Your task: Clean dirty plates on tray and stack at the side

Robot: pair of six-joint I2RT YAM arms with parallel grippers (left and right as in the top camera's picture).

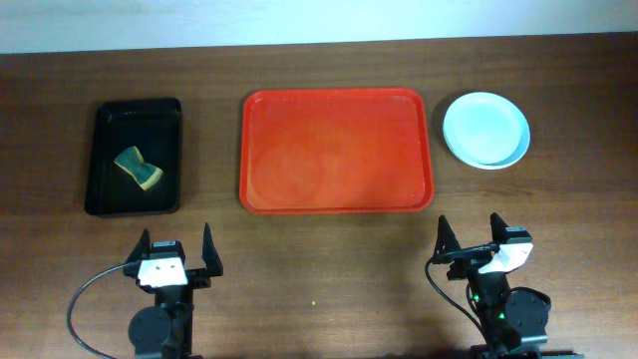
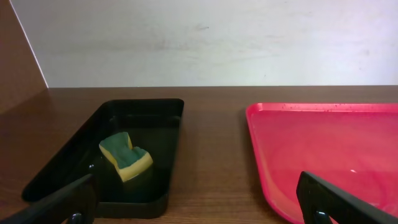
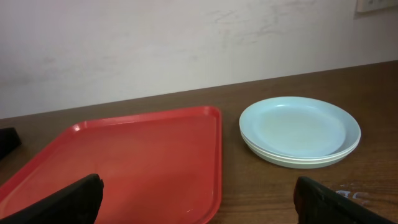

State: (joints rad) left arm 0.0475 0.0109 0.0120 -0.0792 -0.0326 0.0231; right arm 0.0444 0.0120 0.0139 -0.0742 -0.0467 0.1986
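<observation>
The red-orange tray [image 1: 337,150] lies at the table's middle with nothing on it; it also shows in the left wrist view [image 2: 323,149] and the right wrist view [image 3: 137,162]. The plates [image 1: 485,130] sit stacked on the table right of the tray, a pale mint-blue one on top; the stack also shows in the right wrist view [image 3: 300,130]. My left gripper [image 1: 174,259] is open and empty near the front edge, below the gap between the black tray and the red tray. My right gripper [image 1: 485,249] is open and empty near the front edge, below the plates.
A smaller black tray [image 1: 135,157] stands left of the red tray and holds a green-and-yellow sponge [image 1: 139,168], also seen in the left wrist view [image 2: 126,155]. A pale wall runs along the table's far edge.
</observation>
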